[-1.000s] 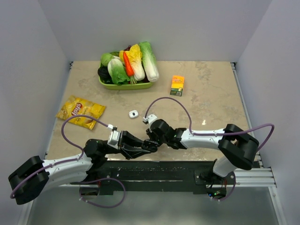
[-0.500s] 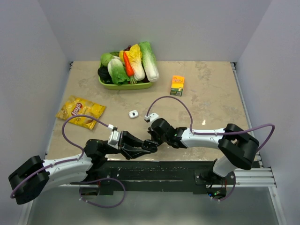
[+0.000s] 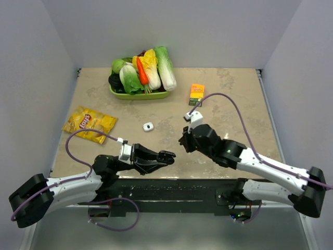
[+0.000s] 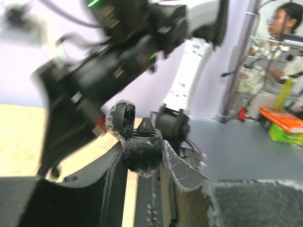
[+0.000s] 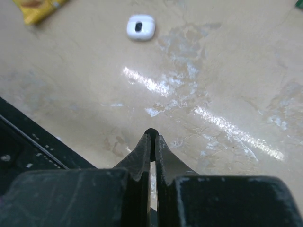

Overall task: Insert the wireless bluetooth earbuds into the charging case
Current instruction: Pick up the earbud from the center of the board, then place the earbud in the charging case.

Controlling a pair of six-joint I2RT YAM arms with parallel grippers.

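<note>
From above, we see the left arm's pincer [image 3: 163,157] low in the frame, just left of centre, clamped on a small black charging case [image 3: 167,154] over the beige marbled surface [image 3: 234,109]. The right arm's pincer [image 3: 182,146] hangs just to the right of it, apart from the case. A small white rounded piece with a dark oval centre [image 3: 148,126] lies on the surface above them, near a yellow crisp bag [image 3: 88,124]. In the left wrist view, the case sits gripped between the two fingers at centre. Its round lid [image 4: 120,119] is hinged open toward the upper left, and a small black earbud [image 4: 146,125] stands up from the case. In the right wrist view, the right fingers are pressed together with only a thin slit between them. We cannot tell whether anything is nipped at their tips. The white piece lies near the top of that frame.
</note>
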